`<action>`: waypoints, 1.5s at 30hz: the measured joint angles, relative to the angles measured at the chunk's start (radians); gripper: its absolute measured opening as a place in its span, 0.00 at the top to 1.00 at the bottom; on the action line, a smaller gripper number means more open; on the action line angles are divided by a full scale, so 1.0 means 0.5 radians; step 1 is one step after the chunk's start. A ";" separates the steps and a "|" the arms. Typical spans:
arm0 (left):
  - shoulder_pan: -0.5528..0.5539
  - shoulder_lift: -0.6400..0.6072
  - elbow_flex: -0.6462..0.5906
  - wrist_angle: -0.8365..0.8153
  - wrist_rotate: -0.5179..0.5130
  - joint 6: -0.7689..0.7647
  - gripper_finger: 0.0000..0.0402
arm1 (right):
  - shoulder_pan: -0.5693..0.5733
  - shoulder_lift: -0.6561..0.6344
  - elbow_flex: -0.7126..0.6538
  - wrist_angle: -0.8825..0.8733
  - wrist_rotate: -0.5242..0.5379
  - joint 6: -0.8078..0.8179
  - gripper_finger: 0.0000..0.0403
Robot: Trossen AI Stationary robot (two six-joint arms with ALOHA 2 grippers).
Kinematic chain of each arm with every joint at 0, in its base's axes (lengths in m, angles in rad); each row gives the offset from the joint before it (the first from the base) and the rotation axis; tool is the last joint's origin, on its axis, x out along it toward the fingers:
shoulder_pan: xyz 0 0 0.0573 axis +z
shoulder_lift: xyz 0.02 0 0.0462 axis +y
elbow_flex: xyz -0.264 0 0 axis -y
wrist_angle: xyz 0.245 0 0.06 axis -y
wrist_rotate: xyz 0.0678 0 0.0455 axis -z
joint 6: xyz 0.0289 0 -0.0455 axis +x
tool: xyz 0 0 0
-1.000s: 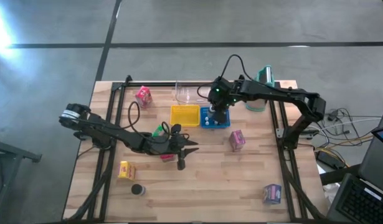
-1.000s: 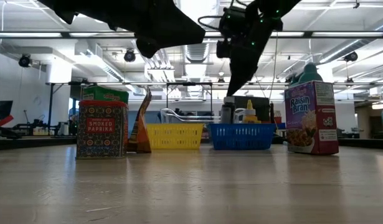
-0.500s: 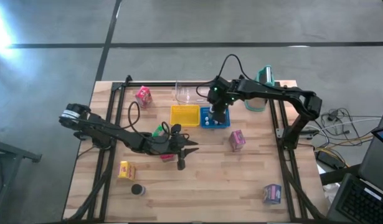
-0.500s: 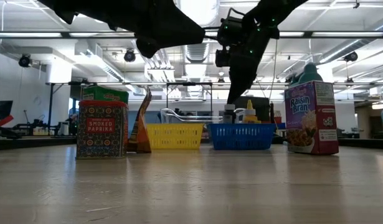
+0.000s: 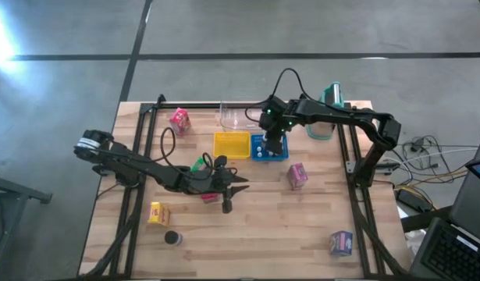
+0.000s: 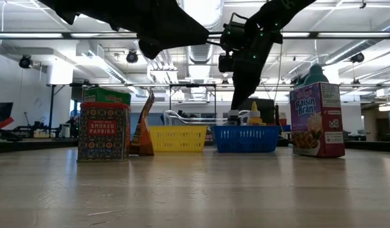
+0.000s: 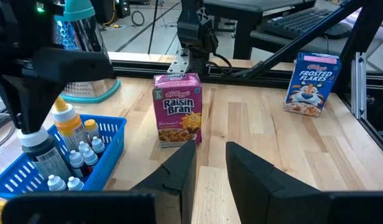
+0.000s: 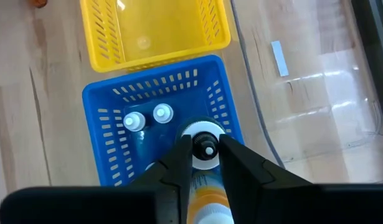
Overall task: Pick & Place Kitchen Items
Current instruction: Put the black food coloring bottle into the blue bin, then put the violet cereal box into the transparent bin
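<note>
My right gripper (image 8: 206, 146) points steeply down over the blue basket (image 5: 268, 148). It is closed around the round top of a dark bottle (image 7: 37, 149) that stands in the basket. A yellow bottle (image 7: 70, 121) and several small white-capped bottles (image 8: 147, 118) stand beside it. The yellow basket (image 5: 231, 144) next to it holds nothing. My left gripper (image 7: 210, 165) hovers over the table's middle, fingers a little apart with nothing between them. A Raisin Bran carton (image 5: 296, 176) stands upright on its base beyond it. My right gripper pinches the dark bottle's cap (image 8: 203, 134) between its two fingers, one on each side. The fingers come from above, slanting down from the table's right. The bottle stands upright, its lower part down inside the blue basket among the other bottles.
A Frosted Flakes carton (image 5: 341, 243) stands near the front right corner. On the left are a pink carton (image 5: 179, 119), a yellow carton (image 5: 159, 212) and a dark disc (image 5: 172, 238). A clear container (image 5: 233, 117) and a teal-lidded jug (image 5: 331, 95) stand along the far edge.
My right gripper has sunk toward the blue basket with the dark bottle, which now sits lower among the other bottles, still upright.
</note>
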 joint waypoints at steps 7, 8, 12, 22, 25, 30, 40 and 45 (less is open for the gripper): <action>-0.001 0.000 0.000 -0.001 0.000 0.000 0.77 | -0.003 0.004 0.000 0.015 -0.005 -0.008 0.79; -0.001 0.000 0.000 -0.001 0.000 0.000 0.77 | -0.003 0.004 0.000 0.015 -0.005 -0.007 0.79; -0.001 0.000 0.000 -0.001 0.000 0.000 0.77 | -0.003 0.004 0.000 0.024 -0.005 -0.004 0.77; -0.001 0.000 0.000 -0.001 0.000 0.000 0.77 | 0.001 -0.105 0.160 -0.119 -0.004 -0.075 0.67; -0.001 0.000 0.000 -0.001 0.000 0.000 0.77 | 0.010 -0.171 0.249 -0.189 -0.003 -0.071 0.65; -0.002 0.000 0.000 0.001 0.000 0.000 0.77 | 0.065 -0.297 0.424 -0.483 0.010 -0.003 0.63; -0.002 0.003 0.000 -0.009 0.001 -0.208 0.77 | 0.295 -0.583 0.499 -0.856 0.015 0.225 0.71; 0.005 -0.007 0.001 -0.021 0.001 -0.221 0.77 | 0.428 -0.716 0.497 -0.909 0.017 0.387 0.77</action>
